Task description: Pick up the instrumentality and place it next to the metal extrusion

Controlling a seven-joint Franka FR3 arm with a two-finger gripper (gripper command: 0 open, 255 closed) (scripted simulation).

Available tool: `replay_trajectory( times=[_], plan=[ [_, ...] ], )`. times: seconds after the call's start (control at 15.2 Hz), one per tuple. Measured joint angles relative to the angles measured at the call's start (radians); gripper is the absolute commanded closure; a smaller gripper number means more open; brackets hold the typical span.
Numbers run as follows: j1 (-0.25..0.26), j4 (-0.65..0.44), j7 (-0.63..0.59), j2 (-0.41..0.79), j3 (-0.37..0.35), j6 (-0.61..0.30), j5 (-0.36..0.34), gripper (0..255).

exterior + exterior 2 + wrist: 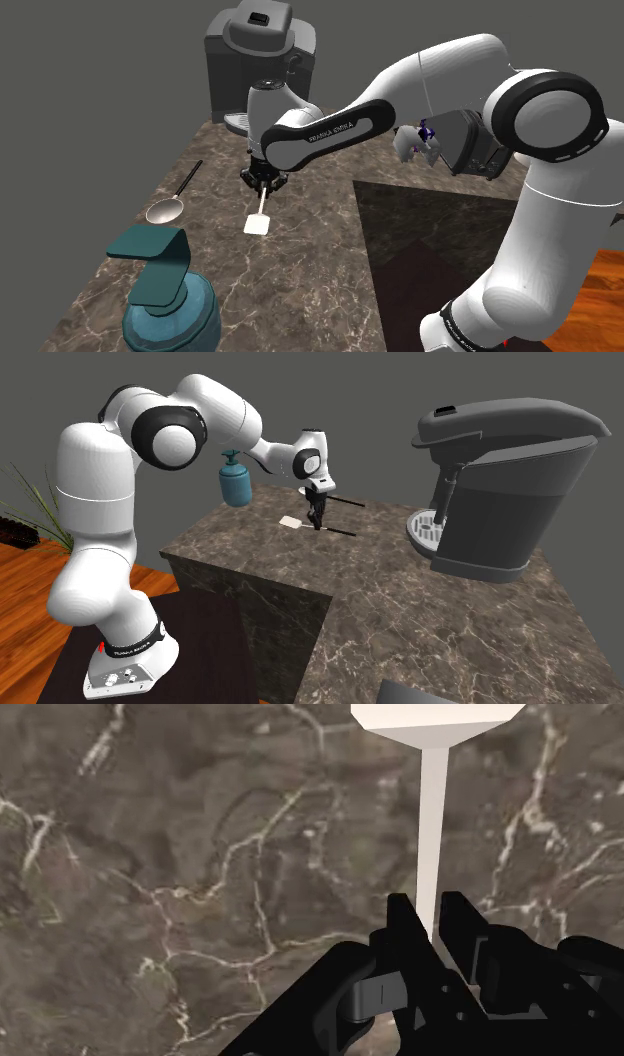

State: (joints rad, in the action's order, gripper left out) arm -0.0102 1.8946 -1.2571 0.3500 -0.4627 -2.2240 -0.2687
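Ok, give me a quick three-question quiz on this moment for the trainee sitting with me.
1. True or false: the gripper is shut on the thin handle of the white spatula.
2. Which of these on the marble counter is nearest the shoulder camera? A) spoon B) teal soap dispenser C) white spatula
3. Fill in: in the shoulder view, the spoon lies to the white spatula's ____.
Key: 1 true; 2 B; 3 left.
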Motion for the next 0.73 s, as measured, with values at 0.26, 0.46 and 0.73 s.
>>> replay_trajectory(
  times=[0.26,0.46,0.73],
  plan=[
    [0.0,0.0,0.0,0.0,0.0,0.0,0.0,255],
    [0.0,0.0,0.0,0.0,0.0,0.0,0.0,255],
    [-0.005,-0.015,0.012,-0.018,-0.005,0.03,0.014,255]
  ],
)
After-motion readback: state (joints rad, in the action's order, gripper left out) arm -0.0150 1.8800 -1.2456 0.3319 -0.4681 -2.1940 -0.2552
